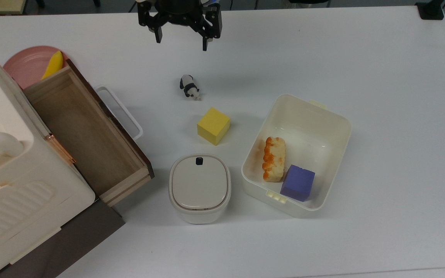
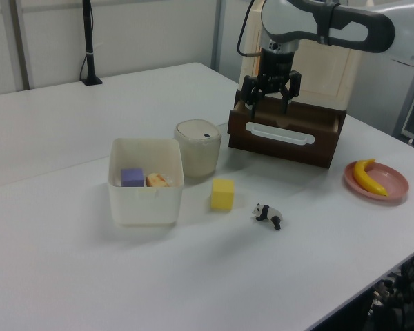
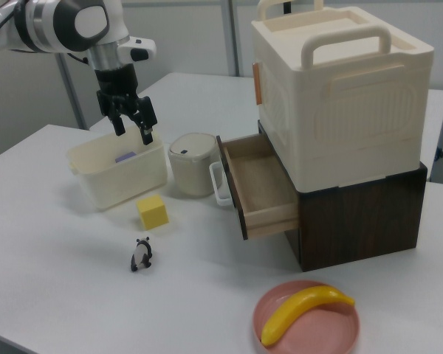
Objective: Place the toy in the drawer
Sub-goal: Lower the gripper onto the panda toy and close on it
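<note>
The small black-and-white panda toy (image 1: 189, 87) stands on the bare white table (image 1: 361, 58), apart from everything, with the yellow foam cube (image 1: 213, 126) near it on the top view's lower right. The black two-finger gripper (image 1: 180, 39) hangs in the air above the table, past the panda toward the top view's upper edge; its jaws are spread wide and hold nothing. The long light-wood drawer with a dark brown front and white loop handle (image 1: 87, 135) is pulled out of its cabinet on the top view's left, its inside bare. Between cube and drawer front sits a round cream lidded container (image 1: 199, 187). A white plastic bin (image 1: 325, 116) on the top view's right holds a purple cube (image 1: 298, 182) touching an orange-topped bread piece (image 1: 274, 158). Beyond the drawer, a pink plate (image 1: 25, 65) carries a yellow banana (image 1: 52, 65).
</note>
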Tool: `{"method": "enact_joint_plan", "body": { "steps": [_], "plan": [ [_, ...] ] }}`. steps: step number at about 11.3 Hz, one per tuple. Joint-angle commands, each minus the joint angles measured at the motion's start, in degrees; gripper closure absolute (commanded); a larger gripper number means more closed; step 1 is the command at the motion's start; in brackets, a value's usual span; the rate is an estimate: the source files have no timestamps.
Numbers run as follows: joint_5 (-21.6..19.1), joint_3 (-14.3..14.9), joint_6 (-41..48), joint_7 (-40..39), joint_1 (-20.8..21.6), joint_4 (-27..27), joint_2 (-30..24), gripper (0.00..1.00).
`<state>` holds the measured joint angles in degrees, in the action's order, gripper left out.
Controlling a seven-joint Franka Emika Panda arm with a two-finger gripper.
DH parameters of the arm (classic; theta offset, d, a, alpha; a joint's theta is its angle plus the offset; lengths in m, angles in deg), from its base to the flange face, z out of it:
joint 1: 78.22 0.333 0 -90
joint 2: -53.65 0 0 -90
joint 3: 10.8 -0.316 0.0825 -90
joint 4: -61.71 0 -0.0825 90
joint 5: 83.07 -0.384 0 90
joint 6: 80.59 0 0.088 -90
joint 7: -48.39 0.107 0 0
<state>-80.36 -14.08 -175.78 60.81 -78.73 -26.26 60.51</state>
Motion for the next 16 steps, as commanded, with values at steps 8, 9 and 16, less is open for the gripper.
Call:
{"method": "enact_joint_plan", "body": {
  "steps": [8, 9, 16],
  "plan": [
    [-1.1, 0.3, 0.6, -15.0, 0.3, -8.5, -1.3, 0.00],
    [-0.9, 0.2, -1.3, -16.0, 0.4, -11.2, -1.3, 0.00],
    [5.2, 0.2, -17.6, -24.1, 1.7, -27.1, 0.9, 0.11]
  ]
}}
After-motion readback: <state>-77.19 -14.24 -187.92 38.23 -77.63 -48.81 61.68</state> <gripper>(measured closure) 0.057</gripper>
